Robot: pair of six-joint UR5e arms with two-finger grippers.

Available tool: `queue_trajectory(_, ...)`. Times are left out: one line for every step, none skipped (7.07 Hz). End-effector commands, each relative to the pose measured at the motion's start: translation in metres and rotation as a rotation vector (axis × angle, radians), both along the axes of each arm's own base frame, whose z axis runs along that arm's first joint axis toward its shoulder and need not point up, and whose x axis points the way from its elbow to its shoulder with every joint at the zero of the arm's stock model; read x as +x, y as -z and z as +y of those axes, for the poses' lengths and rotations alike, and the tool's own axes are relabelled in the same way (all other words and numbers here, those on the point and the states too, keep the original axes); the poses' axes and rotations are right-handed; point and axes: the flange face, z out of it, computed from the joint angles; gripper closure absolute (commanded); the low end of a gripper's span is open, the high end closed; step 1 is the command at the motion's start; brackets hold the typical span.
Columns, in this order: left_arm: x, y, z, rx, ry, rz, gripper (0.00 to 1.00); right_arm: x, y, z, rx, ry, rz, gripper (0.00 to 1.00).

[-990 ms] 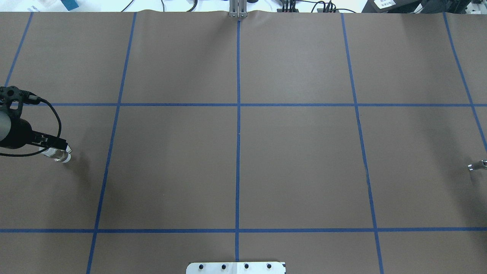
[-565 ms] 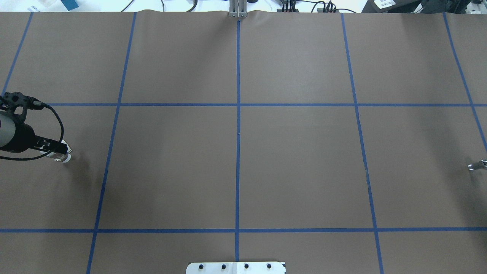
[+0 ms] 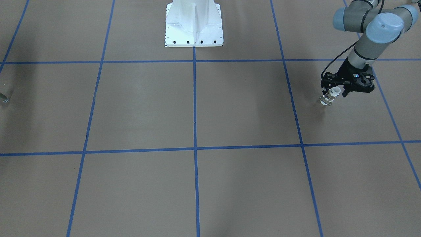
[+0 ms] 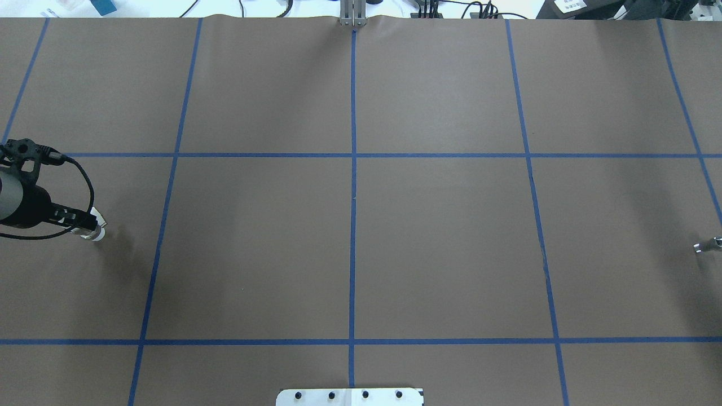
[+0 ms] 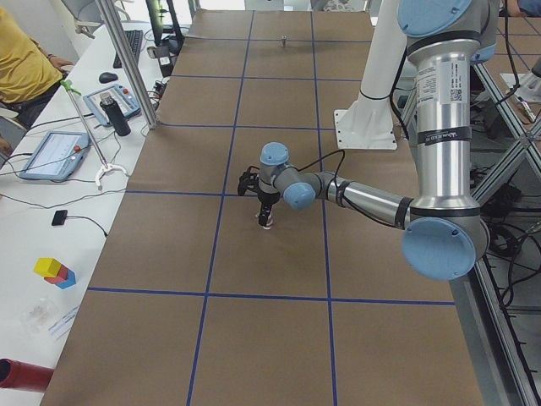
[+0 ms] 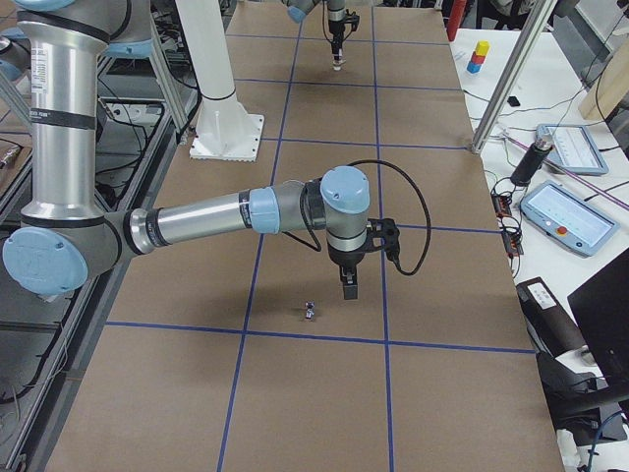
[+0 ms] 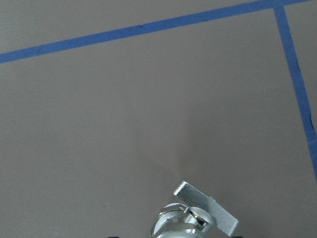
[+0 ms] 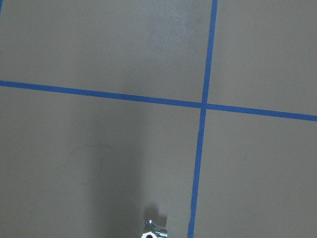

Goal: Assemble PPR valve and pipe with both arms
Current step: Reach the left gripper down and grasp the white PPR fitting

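The PPR valve point(image 4: 95, 230), white collar and metal middle with a flat handle tab, is at the table's far left. It also shows in the front-facing view point(image 3: 330, 96) and at the bottom of the left wrist view point(image 7: 195, 220). My left gripper point(image 4: 84, 225) is low over it, fingers just starting to close around its body, its lower end at the table. The pipe point(image 4: 705, 246), a short metallic stub, lies at the far right edge, also seen in the right wrist view point(image 8: 150, 231). My right gripper point(image 6: 349, 287) hangs just beside the pipe point(image 6: 310, 312), apart from it; I cannot tell if it is open.
The brown table cover point(image 4: 440, 248) carries a grid of blue tape lines. The white bolted pedestal point(image 3: 194, 24) stands at the robot's side in the middle. Operators' desks with tablets point(image 6: 565, 211) run along the far side.
My left gripper has dropped lower and drawn slightly back over the valve, then settled. The valve and the pipe stay in place.
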Motion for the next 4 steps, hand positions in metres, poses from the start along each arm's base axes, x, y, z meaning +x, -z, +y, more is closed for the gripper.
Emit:
queue_trajectory(-0.001,-0.009,0.008,-0.011,-0.011,-0.012,0.75,0.0,0.001,0.0,0.003,0.001,0.0,0.0)
queue_trajectory(-0.002,-0.003,0.01,-0.003,-0.012,-0.003,1.0,0.0,0.002,0.0,0.004,0.001,0.0,0.0)
queue_trajectory(-0.004,0.017,0.013,0.016,-0.015,0.022,1.0,0.0,0.002,0.0,0.003,-0.001,0.0,0.0)
queue_trajectory(-0.004,0.038,0.013,0.019,-0.013,0.036,1.0,0.0,0.002,0.0,0.003,0.0,-0.001,0.0)
